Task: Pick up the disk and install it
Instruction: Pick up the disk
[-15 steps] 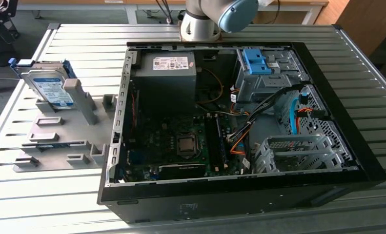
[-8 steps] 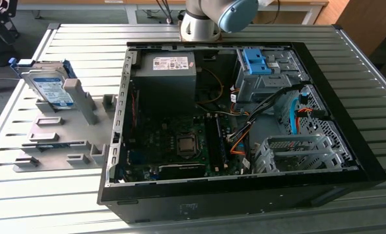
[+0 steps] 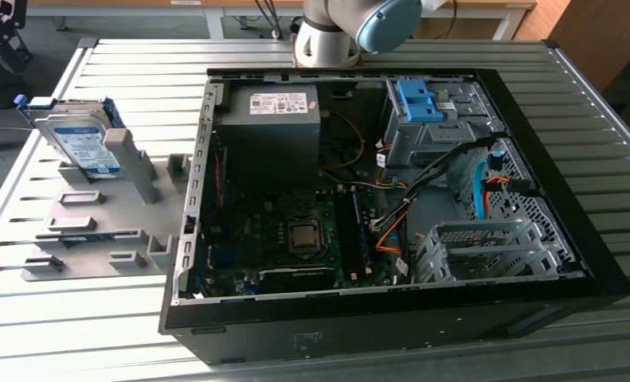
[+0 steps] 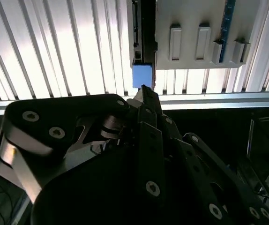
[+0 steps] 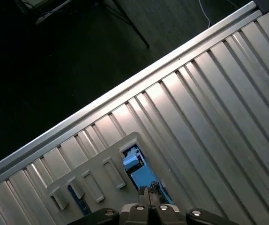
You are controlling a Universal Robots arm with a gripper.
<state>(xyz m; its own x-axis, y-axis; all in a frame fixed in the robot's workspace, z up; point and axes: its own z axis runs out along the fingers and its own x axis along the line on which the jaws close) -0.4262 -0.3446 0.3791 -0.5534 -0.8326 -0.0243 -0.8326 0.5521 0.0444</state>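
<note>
The disk point(image 3: 81, 147) stands on edge in a grey holder point(image 3: 102, 231) at the exterior view's left, silver with a white-and-blue label and blue side rails. From high above, the first wrist view looks down on the disk point(image 5: 141, 176), and my gripper point(image 5: 147, 193) shows its fingertips pressed together with nothing between them. In the second wrist view the gripper point(image 4: 143, 89) points toward the blue end of the disk point(image 4: 142, 76), well apart from it. My arm point(image 3: 330, 32) rises at the far edge of the table.
An open black computer case point(image 3: 400, 199) lies on the slatted metal table point(image 3: 134, 72), taking up its middle and the exterior view's right. Inside are a drive cage with a blue bracket point(image 3: 421, 99), cables and a motherboard. The grey holder point(image 5: 97, 164) has several empty slots.
</note>
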